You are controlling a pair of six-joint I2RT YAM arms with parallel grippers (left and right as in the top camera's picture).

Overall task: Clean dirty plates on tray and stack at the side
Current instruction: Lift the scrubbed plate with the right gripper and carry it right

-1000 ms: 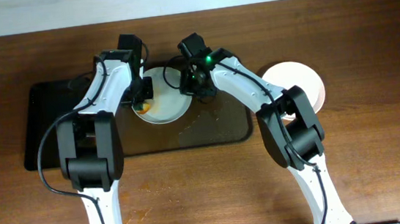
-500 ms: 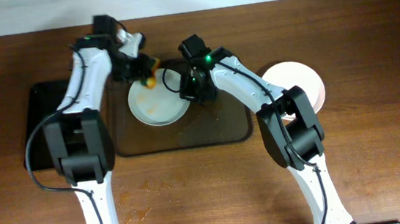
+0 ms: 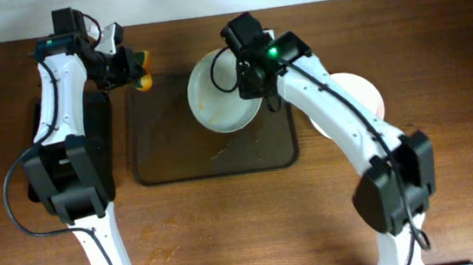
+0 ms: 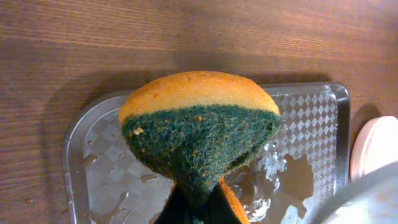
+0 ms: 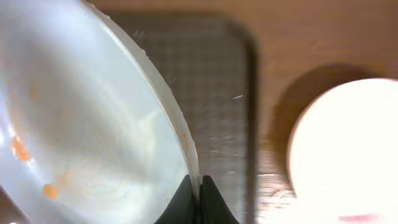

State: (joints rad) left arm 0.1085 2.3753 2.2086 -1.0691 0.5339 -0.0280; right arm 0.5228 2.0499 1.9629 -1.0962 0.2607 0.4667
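My right gripper [image 3: 261, 94] is shut on the rim of a white plate [image 3: 222, 92] and holds it tilted above the back of the dark-brown tray [image 3: 177, 147]. In the right wrist view the plate [image 5: 93, 118] has a few orange specks, and the fingers [image 5: 199, 194] pinch its edge. My left gripper [image 3: 129, 73] is shut on a yellow-and-green sponge [image 3: 144, 79] over the tray's far-left corner. The sponge [image 4: 199, 124] fills the left wrist view above the wet tray [image 4: 99, 168]. Another white plate [image 3: 363, 94] lies on the table right of the tray, partly hidden by my right arm.
A smaller black tray [image 3: 108, 153] lies left of the brown tray, mostly under my left arm. Water lies on the brown tray's floor, and orange smears lie on the table in front of it. The side plate also shows in the right wrist view [image 5: 348, 149].
My left gripper has pulled the sponge off the plate, back and to the left. My right gripper has lifted the plate off the tray and carried it to the right.
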